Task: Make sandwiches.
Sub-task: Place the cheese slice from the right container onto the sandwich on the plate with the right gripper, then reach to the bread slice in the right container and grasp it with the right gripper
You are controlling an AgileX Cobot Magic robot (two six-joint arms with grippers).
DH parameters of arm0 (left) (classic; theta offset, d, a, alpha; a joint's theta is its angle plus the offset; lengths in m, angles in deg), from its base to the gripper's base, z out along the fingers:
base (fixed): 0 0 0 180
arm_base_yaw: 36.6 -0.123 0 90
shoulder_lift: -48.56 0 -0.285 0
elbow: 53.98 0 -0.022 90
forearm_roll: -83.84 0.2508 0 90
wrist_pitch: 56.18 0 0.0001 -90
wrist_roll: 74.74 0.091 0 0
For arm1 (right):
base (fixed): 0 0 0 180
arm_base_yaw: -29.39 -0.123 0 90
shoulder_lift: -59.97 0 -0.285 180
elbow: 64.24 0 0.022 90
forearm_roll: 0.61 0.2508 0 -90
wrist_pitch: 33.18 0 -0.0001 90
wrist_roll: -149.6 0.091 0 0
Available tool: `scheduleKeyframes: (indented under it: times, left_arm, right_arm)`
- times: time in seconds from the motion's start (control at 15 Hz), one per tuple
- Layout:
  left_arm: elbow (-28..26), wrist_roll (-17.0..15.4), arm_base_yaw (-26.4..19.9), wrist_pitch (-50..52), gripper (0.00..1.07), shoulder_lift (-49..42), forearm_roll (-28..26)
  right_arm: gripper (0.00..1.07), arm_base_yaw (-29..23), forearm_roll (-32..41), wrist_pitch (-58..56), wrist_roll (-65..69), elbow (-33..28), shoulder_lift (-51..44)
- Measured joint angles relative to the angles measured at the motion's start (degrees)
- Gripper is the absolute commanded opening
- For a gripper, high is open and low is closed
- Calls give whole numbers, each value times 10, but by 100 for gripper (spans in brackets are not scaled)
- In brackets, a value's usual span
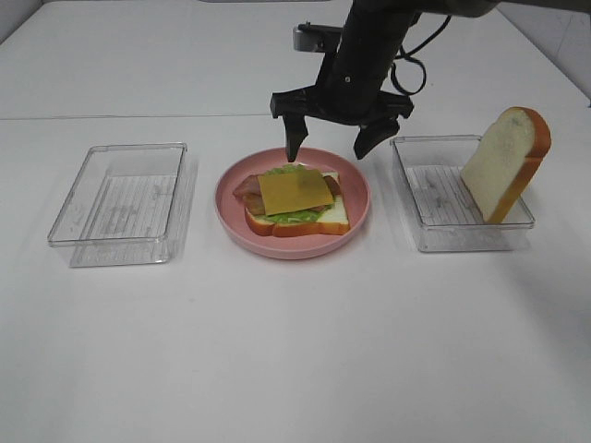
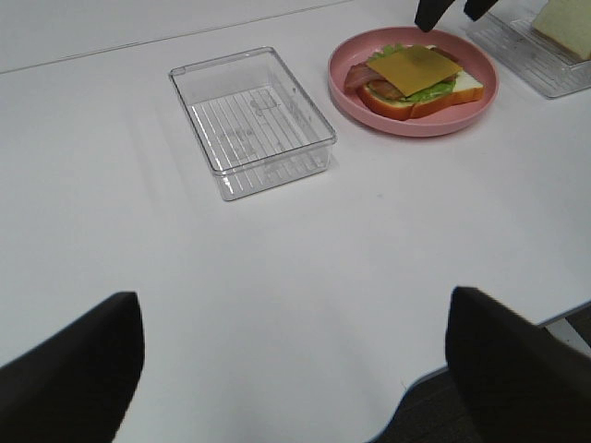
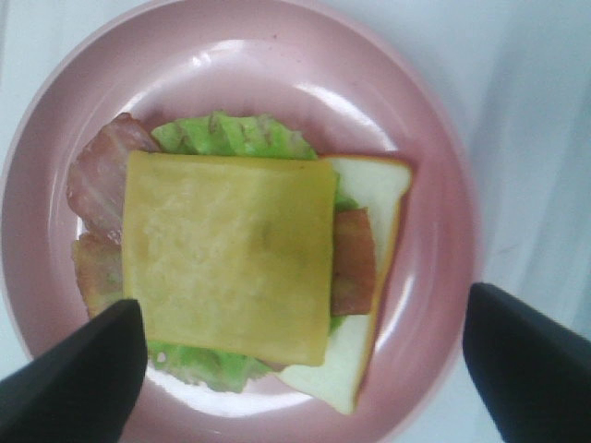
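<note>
On the pink plate (image 1: 360,198) a stack lies flat: a white bread slice (image 1: 336,215), green lettuce (image 1: 294,218), bacon (image 1: 247,189) and, on top, a yellow cheese slice (image 1: 295,191). My right gripper (image 1: 328,149) hangs open just above the plate's far side, holding nothing. From its wrist, the cheese (image 3: 231,254) sits between the spread fingertips (image 3: 74,378). A second bread slice (image 1: 506,161) leans upright in the right clear tray (image 1: 434,231). My left gripper (image 2: 295,369) is open and empty over bare table, far from the plate (image 2: 480,101).
An empty clear tray (image 1: 120,203) sits left of the plate and shows in the left wrist view as well (image 2: 251,120). White tabletop spreads in front of the plate and trays. The table's near edge shows at the left wrist view's lower right.
</note>
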Motion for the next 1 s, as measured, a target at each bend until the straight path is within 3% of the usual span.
scheduleKeyframes:
  times: [0.33,0.53,0.87,1.0]
  left_arm:
    - [0,0,0,0,84,0,0]
    - [0,0,0,0,84,0,0]
    - [0,0,0,0,84,0,0]
    - [0,0,0,0,84,0,0]
  right_arm:
    - [88,28,-81,-42,1,0,-86]
    - [88,117,-102,-98,-2,0,-128]
    - [88,210,-104,-122,-21,0,-136]
    - [87,253,-61,-123,-58,0,-136]
